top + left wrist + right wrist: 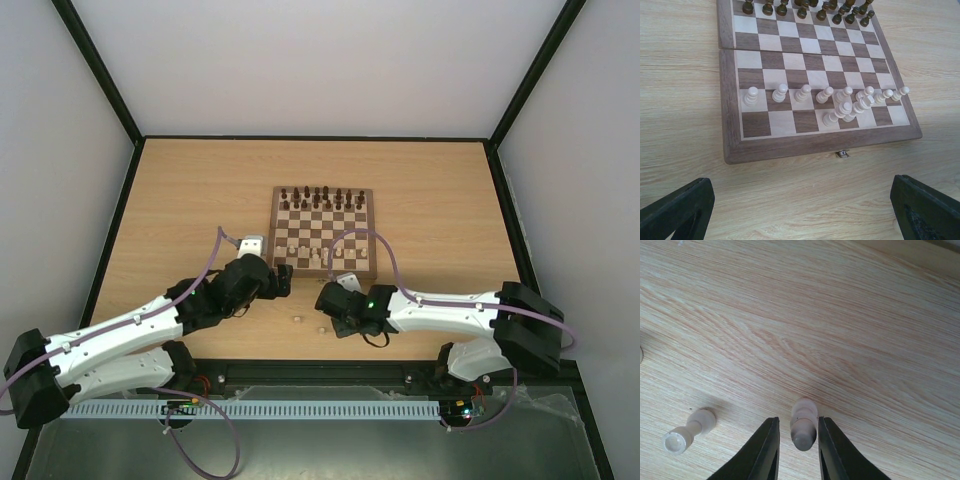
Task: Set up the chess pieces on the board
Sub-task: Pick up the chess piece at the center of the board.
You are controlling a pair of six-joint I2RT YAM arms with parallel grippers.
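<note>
Two arms lean over a wooden table [180, 200] in the overhead view, with the board [283, 225] lying square-on just beyond them. Dark pieces [320, 197] fill its two far rows, and the pale chess pieces [318, 252] stand along its near side. The left gripper [284, 280] hangs by the board's near-left corner. The right gripper [326, 318] is low over bare tabletop in front of the board, and a loose pale piece [297, 320] stands just to its left.

Seen from the left wrist, the left gripper [801, 200] is spread wide with nothing in it. Its dark fingers [677, 212] sit at the bottom corners, short of the board [730, 130]. A full row of pale chess pieces [780, 92] runs along the second rank from the near edge. A few more [835, 115] cluster right of centre on the nearest rank, standing upright. A small metal latch [842, 154] shows on the near edge of the frame.

At the right wrist, the right gripper [799, 440] is drawn narrow around one pale piece [803, 424] standing on the table [840, 315]. A sliver of wood shows between that piece and one finger [765, 452], so the jaws are not clamped on it. The loose pale piece [687, 432] stands upright, off to the left.
</note>
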